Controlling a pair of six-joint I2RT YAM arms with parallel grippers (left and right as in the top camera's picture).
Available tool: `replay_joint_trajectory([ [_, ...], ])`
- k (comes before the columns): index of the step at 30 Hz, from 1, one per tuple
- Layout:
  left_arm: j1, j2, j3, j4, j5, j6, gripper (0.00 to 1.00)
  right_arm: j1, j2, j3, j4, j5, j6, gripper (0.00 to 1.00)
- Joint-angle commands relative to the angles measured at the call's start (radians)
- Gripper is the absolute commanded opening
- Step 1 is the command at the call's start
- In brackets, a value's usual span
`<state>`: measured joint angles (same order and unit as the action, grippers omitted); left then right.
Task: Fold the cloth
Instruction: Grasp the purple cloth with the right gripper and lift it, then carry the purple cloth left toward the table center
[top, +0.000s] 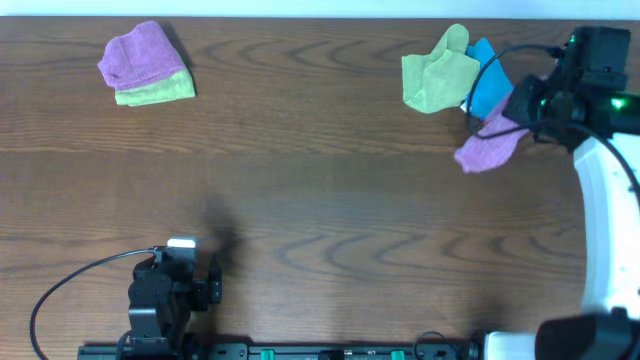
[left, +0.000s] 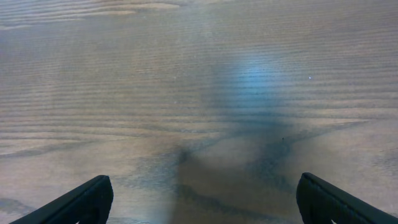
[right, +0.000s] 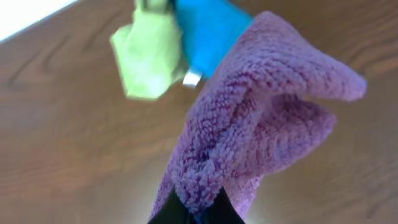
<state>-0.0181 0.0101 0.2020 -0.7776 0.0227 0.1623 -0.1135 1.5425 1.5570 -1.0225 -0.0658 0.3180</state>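
The purple cloth (top: 490, 146) hangs crumpled from my right gripper (top: 520, 118) at the far right of the table, its lower end by the wood. In the right wrist view the cloth (right: 261, 124) fills the middle and my right gripper (right: 198, 211) is shut on its edge. No white tag on it shows. My left gripper (top: 195, 285) sits near the front left edge, open and empty; its fingertips (left: 202, 199) frame bare wood in the left wrist view.
A lime-green cloth (top: 437, 72) and a blue cloth (top: 488, 82) lie crumpled just left of my right gripper; both show in the right wrist view (right: 152, 53), (right: 208, 28). A second purple cloth (top: 140, 55) lies on another lime-green cloth (top: 158, 92) at the back left.
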Motion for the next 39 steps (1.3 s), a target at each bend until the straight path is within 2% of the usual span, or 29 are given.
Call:
replay_joint_trajectory([
  [1, -0.005, -0.006, -0.023, -0.033, -0.003, 0.017, 0.95, 0.081, -0.038, 0.012, -0.07, -0.126, -0.091, 0.01],
  [5, -0.005, -0.006, -0.023, -0.033, -0.003, 0.017, 0.95, 0.27, -0.045, 0.012, -0.203, -0.144, -0.114, 0.02],
  [9, -0.005, -0.006, -0.023, -0.033, -0.003, 0.017, 0.95, 0.41, -0.045, 0.012, -0.213, -0.135, -0.11, 0.01],
  [14, -0.005, -0.006, -0.023, -0.033, -0.003, 0.017, 0.95, 0.513, -0.045, 0.008, -0.194, -0.125, -0.106, 0.02],
  [21, -0.005, -0.006, -0.023, -0.033, -0.004, 0.018, 0.95, 0.618, 0.01, -0.038, -0.043, -0.125, -0.11, 0.02],
  [28, -0.005, -0.006, -0.023, -0.033, -0.004, 0.018, 0.95, 0.63, 0.097, -0.039, 0.034, -0.126, -0.11, 0.02],
  [31, -0.005, -0.006, -0.023, -0.033, -0.004, 0.018, 0.95, 0.63, 0.134, -0.039, 0.131, -0.125, -0.109, 0.02],
  [32, -0.005, -0.006, -0.023, -0.033, -0.003, 0.017, 0.95, 0.63, 0.154, -0.039, 0.189, -0.125, -0.109, 0.14],
  [33, -0.005, -0.006, -0.023, -0.033, -0.003, 0.017, 0.95, 0.63, 0.18, -0.038, 0.267, -0.124, -0.111, 0.82],
  [34, -0.005, -0.006, -0.023, -0.033, -0.003, 0.017, 0.95, 0.63, 0.206, -0.034, 0.333, -0.121, -0.119, 0.99],
  [36, -0.005, -0.006, -0.023, -0.033, -0.003, 0.017, 0.95, 0.629, 0.246, -0.005, 0.374, -0.108, -0.124, 0.99],
  [39, -0.005, -0.006, -0.023, -0.033, -0.003, 0.017, 0.95, 0.627, 0.238, 0.016, 0.337, -0.032, -0.109, 0.99],
])
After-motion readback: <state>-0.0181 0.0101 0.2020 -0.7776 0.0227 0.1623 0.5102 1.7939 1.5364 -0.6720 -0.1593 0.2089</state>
